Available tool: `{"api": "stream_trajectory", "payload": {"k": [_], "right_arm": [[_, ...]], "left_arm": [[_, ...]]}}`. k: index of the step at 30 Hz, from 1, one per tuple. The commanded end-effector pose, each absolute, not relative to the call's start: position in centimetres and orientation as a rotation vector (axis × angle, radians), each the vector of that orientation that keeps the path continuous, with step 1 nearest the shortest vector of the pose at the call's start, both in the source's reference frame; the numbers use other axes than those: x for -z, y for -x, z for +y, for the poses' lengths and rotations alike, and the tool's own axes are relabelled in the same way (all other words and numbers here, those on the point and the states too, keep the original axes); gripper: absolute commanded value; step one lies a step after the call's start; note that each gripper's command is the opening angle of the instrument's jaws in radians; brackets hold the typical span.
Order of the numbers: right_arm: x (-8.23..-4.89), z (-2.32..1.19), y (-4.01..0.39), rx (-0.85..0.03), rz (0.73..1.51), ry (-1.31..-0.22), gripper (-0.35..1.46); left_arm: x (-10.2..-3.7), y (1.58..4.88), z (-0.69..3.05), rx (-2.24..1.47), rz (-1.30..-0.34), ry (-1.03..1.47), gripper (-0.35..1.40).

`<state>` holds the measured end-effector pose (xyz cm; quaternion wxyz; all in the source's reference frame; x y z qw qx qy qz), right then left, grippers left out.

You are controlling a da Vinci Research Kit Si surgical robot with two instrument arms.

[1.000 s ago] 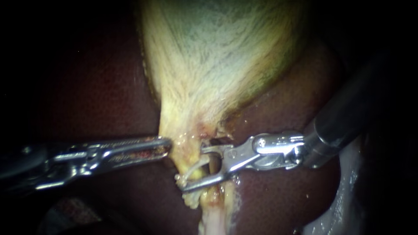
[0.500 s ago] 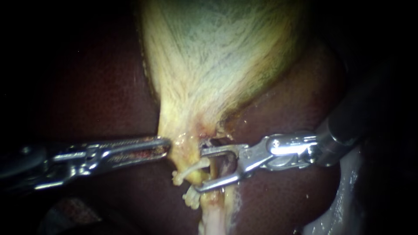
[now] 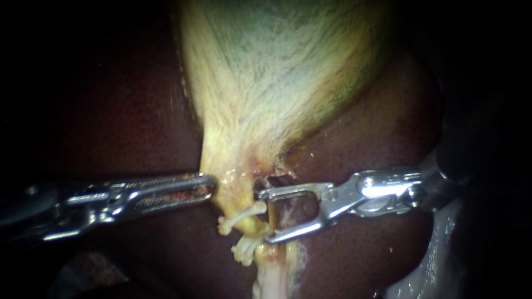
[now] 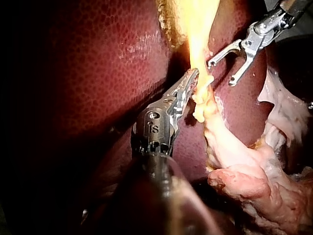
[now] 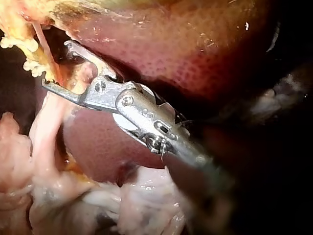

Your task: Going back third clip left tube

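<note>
— Where's the left tube [image 3: 254, 227]?
— Under the gallbladder [image 3: 266, 83], wearing white clips [image 3: 239, 218], just beside the right instrument [image 3: 267, 217]. Its end effector gapes wide and grips nothing.
— The left instrument [image 3: 212, 186]?
— Closed on the gallbladder's neck. The tube looks soft, slick and tearable, so I'd hold it gently between the clips.

The left tool [image 3: 213, 186] and right tool [image 3: 265, 217] are bright, polished metal. The liver [image 3: 122, 111] looks wet, glossy and finely grained, the gallbladder [image 3: 277, 83] fibrous and streaked.
</note>
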<state>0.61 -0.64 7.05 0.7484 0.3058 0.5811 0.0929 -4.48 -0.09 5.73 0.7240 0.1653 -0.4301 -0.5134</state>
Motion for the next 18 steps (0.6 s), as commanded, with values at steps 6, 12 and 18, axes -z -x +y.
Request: {"api": "stream_trajectory", "payload": {"k": [6, 12, 18], "right_arm": [[-6.82, -0.39, -0.31, -0.209, 1.277, -0.616, 0.59], [-6.61, -0.28, -0.22, -0.219, 1.277, -0.583, 0.6], [-6.55, -0.29, -0.23, -0.216, 1.279, -0.581, 0.6]], "left_arm": [[-5.78, 4.5, -0.08, 1.134, -0.949, -0.364, -0.35], [-5.82, 4.54, -0.1, 1.134, -0.949, -0.36, -0.35], [-5.9, 4.61, -0.09, 1.135, -0.95, -0.357, -0.35]]}}
